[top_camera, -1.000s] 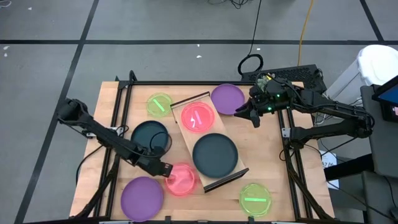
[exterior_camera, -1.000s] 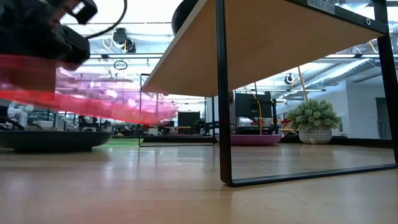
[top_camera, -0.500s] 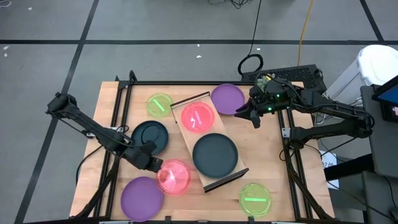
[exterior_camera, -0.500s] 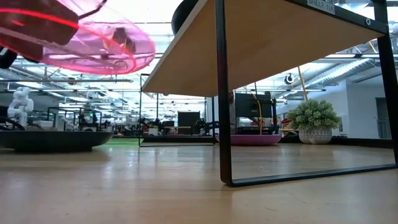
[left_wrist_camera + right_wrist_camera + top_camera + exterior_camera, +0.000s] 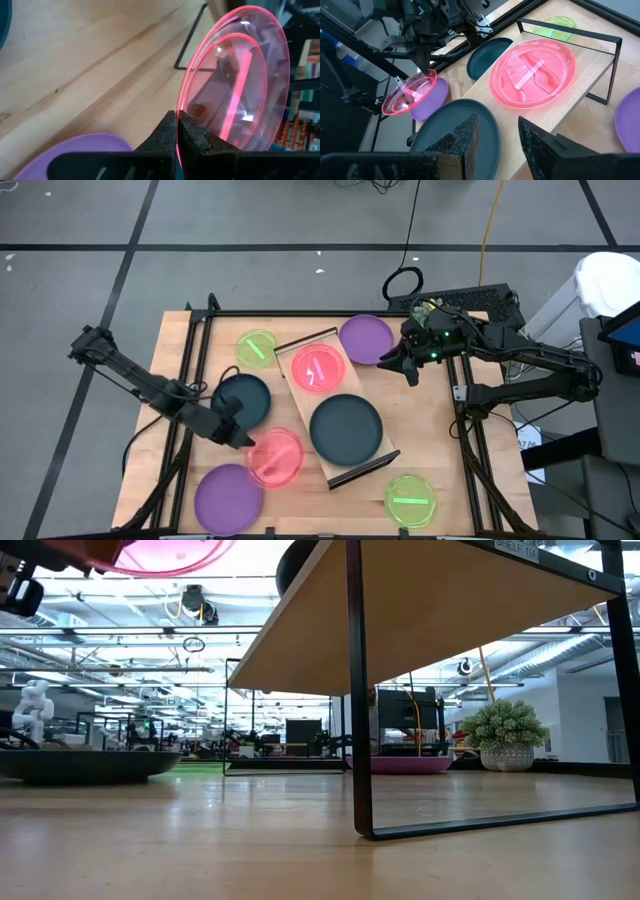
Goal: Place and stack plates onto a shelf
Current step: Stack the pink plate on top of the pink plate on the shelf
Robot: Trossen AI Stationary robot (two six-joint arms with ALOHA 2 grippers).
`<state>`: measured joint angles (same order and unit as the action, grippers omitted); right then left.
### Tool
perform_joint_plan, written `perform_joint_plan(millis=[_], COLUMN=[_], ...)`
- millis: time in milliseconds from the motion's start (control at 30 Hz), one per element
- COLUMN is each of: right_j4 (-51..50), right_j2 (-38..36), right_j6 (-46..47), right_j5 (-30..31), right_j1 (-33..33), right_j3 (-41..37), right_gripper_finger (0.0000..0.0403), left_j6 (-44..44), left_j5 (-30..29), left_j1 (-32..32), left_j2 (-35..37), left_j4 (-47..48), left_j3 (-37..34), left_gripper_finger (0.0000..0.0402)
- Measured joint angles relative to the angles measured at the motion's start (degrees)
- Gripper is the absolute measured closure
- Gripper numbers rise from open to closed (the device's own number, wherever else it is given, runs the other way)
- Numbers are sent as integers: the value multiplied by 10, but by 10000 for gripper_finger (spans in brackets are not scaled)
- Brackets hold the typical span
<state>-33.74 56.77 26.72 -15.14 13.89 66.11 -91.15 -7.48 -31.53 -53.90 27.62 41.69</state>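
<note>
Between the left claw's (image 5: pixel 243 440) closed fingers sits the rim of a pink plate (image 5: pixel 275 459), lifted clear of the table; ahead of it lies the shelf (image 5: pixel 300 404), already carrying another pink plate (image 5: pixel 317 368); carry it level, lower it centred onto that one; right claw (image 5: pixel 402 364) waits part-open, empty.

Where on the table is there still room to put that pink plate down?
The left gripper is shut on the translucent pink plate. Bare wood shows between the large purple plate and small green plate at the near edge, and right of the light-wood shelf. The shelf itself is crowded: another pink plate and a dark teal plate fill it.
</note>
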Motion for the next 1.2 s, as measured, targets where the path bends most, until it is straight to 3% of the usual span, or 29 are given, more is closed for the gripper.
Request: perform_joint_plan(millis=[400,567,800,1000,1200], right_j4=[-8,-13,-2,9,27], right_j2=[0,0,0,0,0], right_j6=[17,42,112,132,155], right_j5=[3,1,3,19,49], right_j1=[0,0,0,0,0], right_j3=[0,0,0,0,0], right_gripper_finger=[282,282,282,282,282], left_j6=[23,35,73,157,170], left_j5=[-19,-64,-156,-167,-172], left_j1=[1,20,104,198,286], left_j2=[33,46,47,44,44], left_j4=[-19,-49,-107,-159,-160], left_j3=[0,0,0,1,1], left_gripper_finger=[399,399,399,399,399])
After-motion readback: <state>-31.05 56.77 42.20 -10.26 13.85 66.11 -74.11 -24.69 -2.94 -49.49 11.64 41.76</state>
